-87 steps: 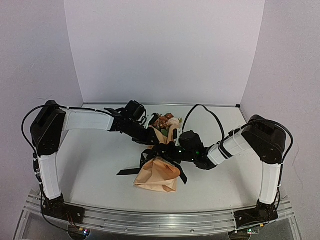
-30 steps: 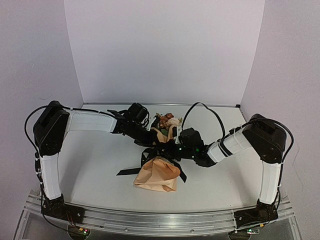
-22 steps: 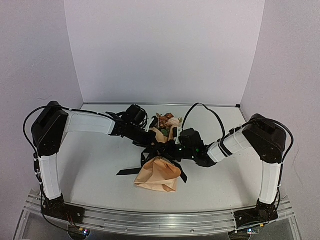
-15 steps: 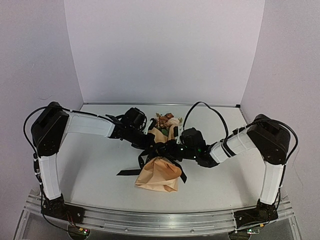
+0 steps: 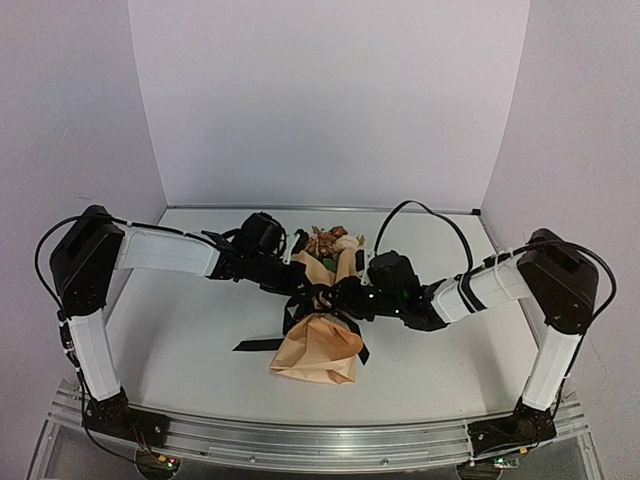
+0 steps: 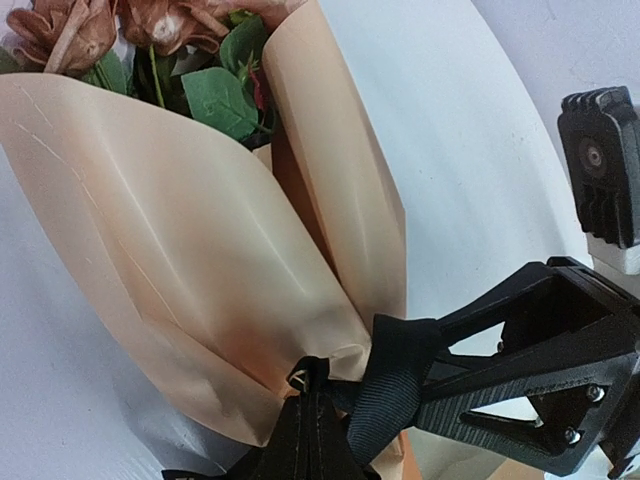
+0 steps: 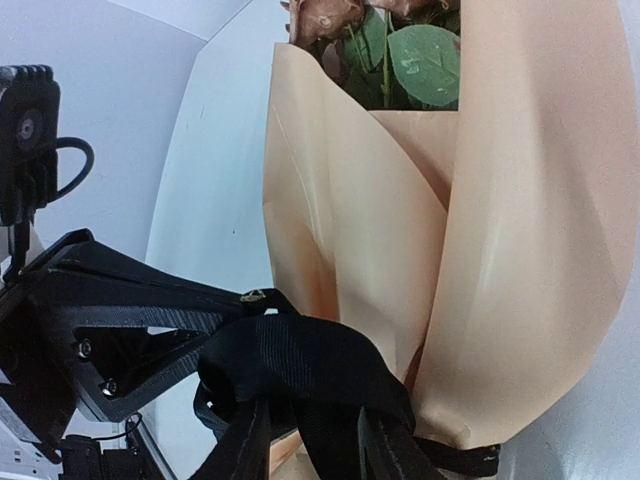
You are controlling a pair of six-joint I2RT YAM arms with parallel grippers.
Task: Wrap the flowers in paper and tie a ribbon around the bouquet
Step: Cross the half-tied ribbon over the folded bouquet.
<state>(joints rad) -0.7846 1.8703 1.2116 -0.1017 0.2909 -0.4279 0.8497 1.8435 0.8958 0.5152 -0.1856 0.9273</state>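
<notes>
Where the one bouquet (image 5: 318, 340) lies on the white table (image 5: 180, 340), blooms toward the pale back wall (image 5: 330, 100), one black ribbon (image 5: 262, 343) girds its waist. At that waist, left gripper (image 6: 312, 430) pinches the ribbon; right gripper (image 7: 318, 410) stands spread, ribbon passing between. Two arms flank the bouquet.

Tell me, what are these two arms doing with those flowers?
Two robot arms are tying a black ribbon around a bouquet lying on the table. The flowers are already wrapped in paper, blooms poking out the far end. The left gripper is shut on the ribbon at the bouquet's waist. The right gripper meets it there, with ribbon looped across it, but its grip is unclear.
</notes>
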